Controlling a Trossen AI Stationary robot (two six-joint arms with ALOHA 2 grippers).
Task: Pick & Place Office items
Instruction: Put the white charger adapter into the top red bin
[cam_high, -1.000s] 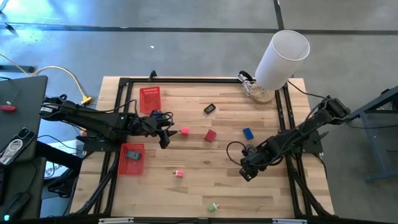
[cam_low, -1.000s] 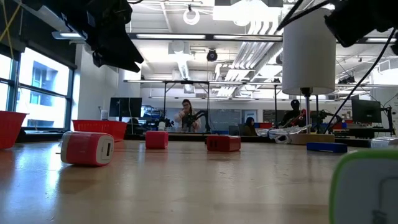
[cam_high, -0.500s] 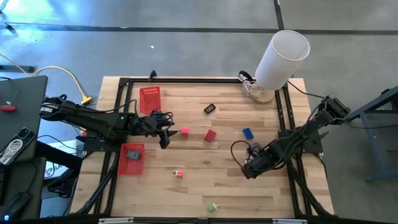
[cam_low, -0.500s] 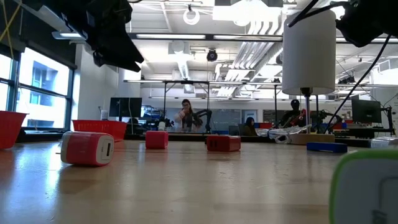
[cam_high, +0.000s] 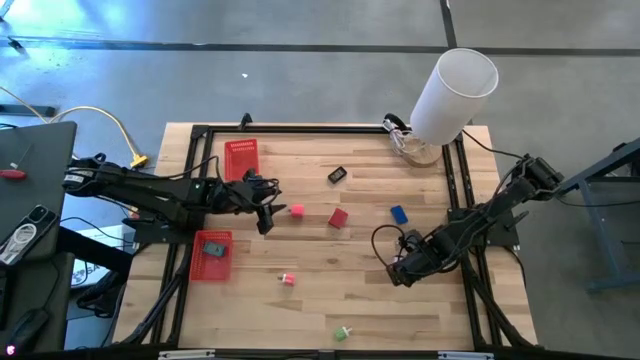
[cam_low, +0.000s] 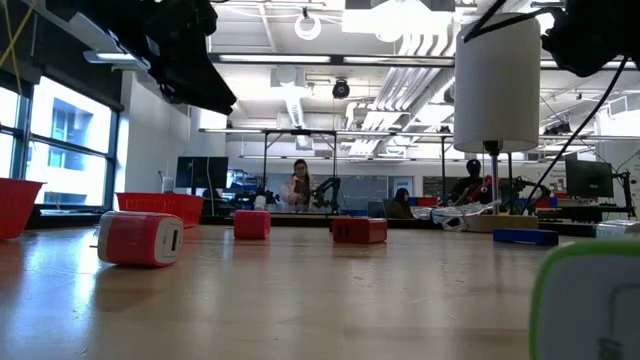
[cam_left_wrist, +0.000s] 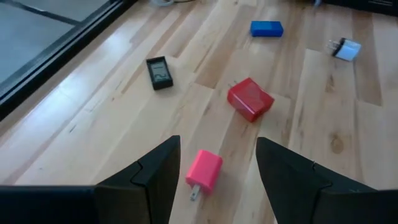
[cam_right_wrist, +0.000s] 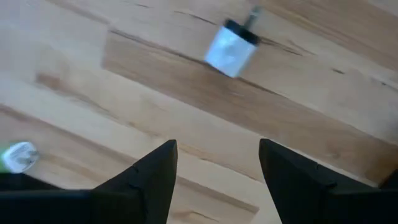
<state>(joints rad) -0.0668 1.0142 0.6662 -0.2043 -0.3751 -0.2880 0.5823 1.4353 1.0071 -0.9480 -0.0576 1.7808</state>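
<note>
From above, the wooden table (cam_high: 330, 300) carries a scatter of small office items: a pink plug (cam_high: 297, 210) just beside the left gripper (cam_high: 266, 218), a red block (cam_high: 338, 217) near the middle, a black piece (cam_high: 337, 175) farther back, a blue piece (cam_high: 399, 214) to the right, a small pink and white piece (cam_high: 288, 280) nearer the front, and a green and white one (cam_high: 342, 332) at the front edge. Two red baskets sit on the left side, the rear basket (cam_high: 240, 160) showing nothing inside and the front basket (cam_high: 211, 256) holding a grey item (cam_high: 214, 247). A big white cylinder (cam_high: 455, 93) stands at the back right corner. The right gripper (cam_high: 402, 270) hangs low over the right part of the table. At table height, a red and white block (cam_low: 140, 238) lies close on the left, two red pieces (cam_low: 252, 224) and (cam_low: 360, 231) sit farther back, a blue piece (cam_low: 526, 237) lies to the right, and a person (cam_low: 297, 186) is seen in the room behind. From the left wrist, the fingers (cam_left_wrist: 152, 180) stand spread apart with nothing between them but the pink plug (cam_left_wrist: 204, 171) on the wood ahead, the red block (cam_left_wrist: 250, 99), black piece (cam_left_wrist: 160, 72), blue piece (cam_left_wrist: 267, 28) and a white plug (cam_left_wrist: 344, 48) beyond. From the right wrist, the fingers (cam_right_wrist: 149, 180) are likewise parted and empty above bare wood, with a white plug (cam_right_wrist: 231, 47) ahead and a green and white piece (cam_right_wrist: 18, 156) at the edge.
</note>
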